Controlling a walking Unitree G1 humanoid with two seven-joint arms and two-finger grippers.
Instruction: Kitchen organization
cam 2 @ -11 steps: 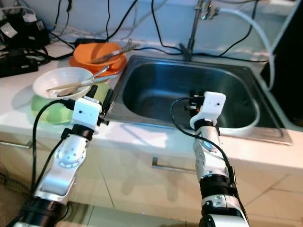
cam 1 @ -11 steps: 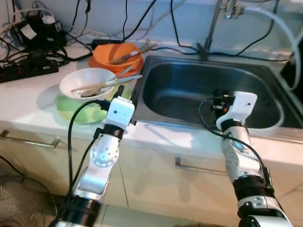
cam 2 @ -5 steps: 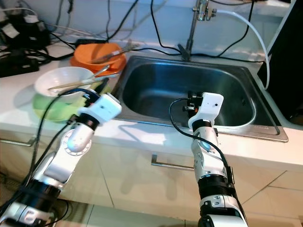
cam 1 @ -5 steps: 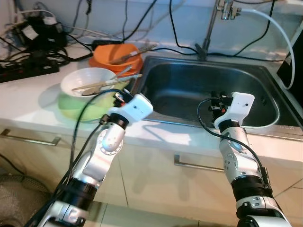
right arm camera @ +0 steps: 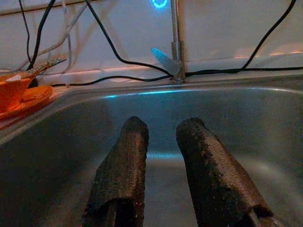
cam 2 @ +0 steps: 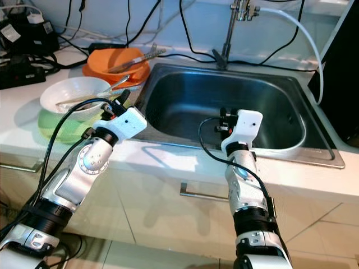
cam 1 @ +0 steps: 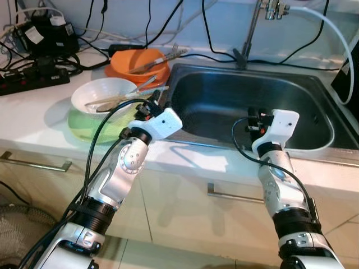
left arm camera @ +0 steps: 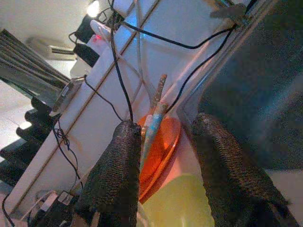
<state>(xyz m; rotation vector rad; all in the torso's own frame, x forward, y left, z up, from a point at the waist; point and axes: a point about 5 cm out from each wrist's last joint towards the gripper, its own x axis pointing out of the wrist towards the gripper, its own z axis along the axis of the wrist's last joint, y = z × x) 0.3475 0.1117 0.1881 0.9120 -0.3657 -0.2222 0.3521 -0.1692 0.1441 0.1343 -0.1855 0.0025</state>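
Observation:
A white bowl [cam 1: 104,95] holding chopsticks and a spoon sits on a green plate [cam 1: 92,126] on the counter, left of the steel sink [cam 1: 247,103]. Behind them an orange bowl [cam 1: 137,61] on an orange plate carries a fork and other utensils [cam 1: 162,58]. My left gripper [cam 1: 149,105] hovers at the counter edge between the green plate and the sink; the left wrist view shows it [left arm camera: 168,125] open and empty, pointing at the orange bowl [left arm camera: 158,146]. My right gripper [cam 1: 250,116] hangs over the sink's front part, fingers [right arm camera: 128,156] slightly apart with nothing between them.
Power strips and tangled cables [cam 1: 33,75] crowd the counter's back left. A faucet [cam 1: 252,31] and a white hose [cam 1: 331,33] stand behind the sink. A dark object [cam 1: 349,78] is at the right edge. Cabinet handles [cam 1: 233,194] run below the counter.
My left wrist has turned and swung right, so its gripper now points toward the orange bowl from beside the sink's left rim. The right arm has barely moved.

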